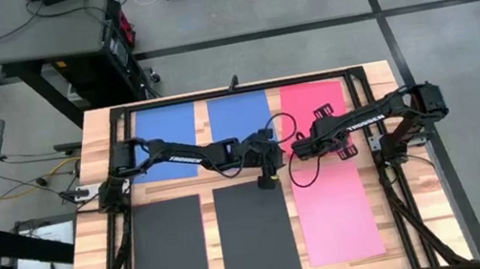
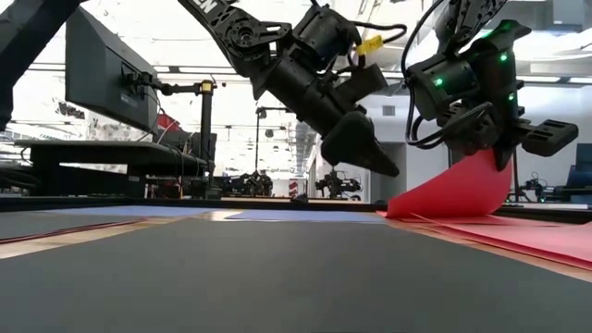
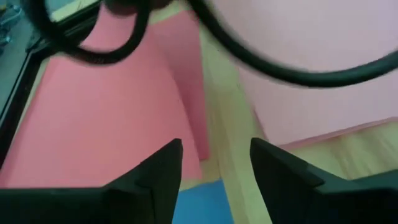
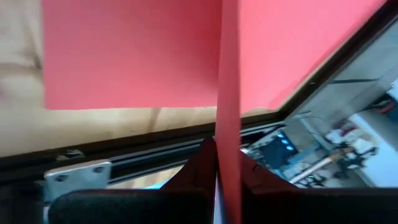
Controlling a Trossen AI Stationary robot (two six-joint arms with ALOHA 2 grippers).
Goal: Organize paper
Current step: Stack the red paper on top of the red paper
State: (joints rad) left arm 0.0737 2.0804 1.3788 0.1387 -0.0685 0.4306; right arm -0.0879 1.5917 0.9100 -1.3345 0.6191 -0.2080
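The paper lies as flat sheets in two rows on the wooden table (image 1: 100, 224): two blue sheets (image 1: 168, 136) and a red sheet (image 1: 313, 108) along the far row, two black sheets (image 1: 169, 247) and a pink sheet (image 1: 338, 215) along the near row. Taking the red sheet as the landmark, the right gripper (image 4: 227, 168) sits at that sheet's near edge with its jaws pressed together on the paper, which stands edge-on between the fingers in the right wrist view. In the low view the pinched edge is lifted off the table and the red sheet (image 2: 458, 190) bows upward in a curve while its far part seems to remain on the wood. The left gripper (image 3: 214, 171) hangs just beside the red sheet, over the strip of bare wood between it and the second blue sheet, its jaws spread and holding nothing. The curve suggests the paper is very light and limp, bending under its own weight rather than staying flat, so a lifted sheet will likely sag, flutter and drag. It looks thin enough to crease if squeezed hard or pulled against friction. A sheet lying flat offers no edge to pinch from above; the likely best hold is at the middle of a short edge, once that edge is raised or slid over the table's rim.
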